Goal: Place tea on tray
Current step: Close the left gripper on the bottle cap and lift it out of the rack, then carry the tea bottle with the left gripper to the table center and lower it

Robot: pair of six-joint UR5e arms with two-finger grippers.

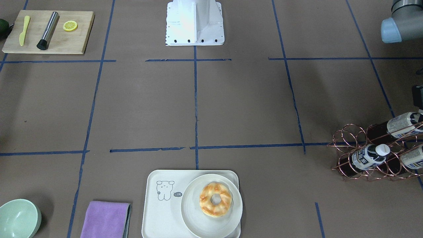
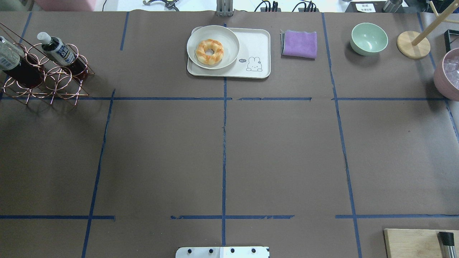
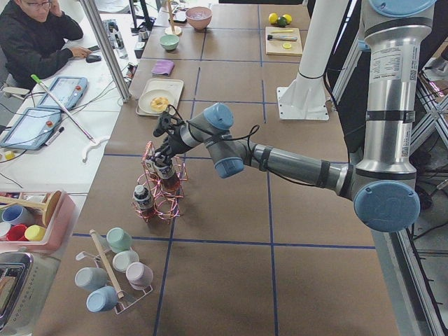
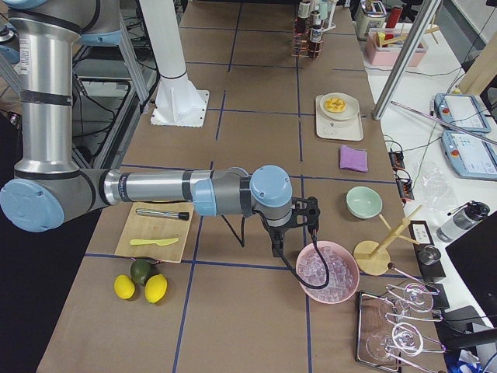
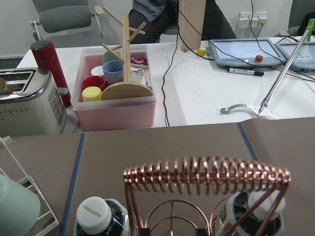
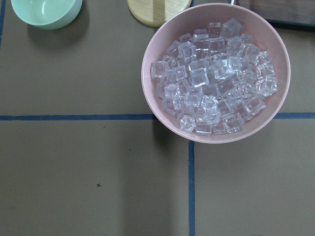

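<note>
Three tea bottles lie in a copper wire rack point(image 1: 350, 155); the nearest tea point(image 1: 368, 157) has a white cap and a dark label. It also shows in the overhead view point(image 2: 57, 48) and the left wrist view point(image 5: 96, 216). The cream tray point(image 1: 155, 215) sits at the table's far middle edge, with bare room on its bear-drawing side. My left gripper point(image 3: 162, 143) hovers just above the rack; its two dark fingertips point(image 5: 144, 230) show apart at the wrist view's bottom edge, closed on a tea bottle. My right gripper point(image 4: 311, 214) hangs over a pink ice bowl; it is open and empty.
A round white plate point(image 1: 198, 224) with a doughnut point(image 1: 215, 199) fills half the tray. A purple cloth point(image 1: 105, 219) and a green bowl point(image 1: 18, 219) lie beside it. A cutting board point(image 1: 49, 33) is in the right arm's corner, the pink ice bowl point(image 6: 216, 73) below the right wrist.
</note>
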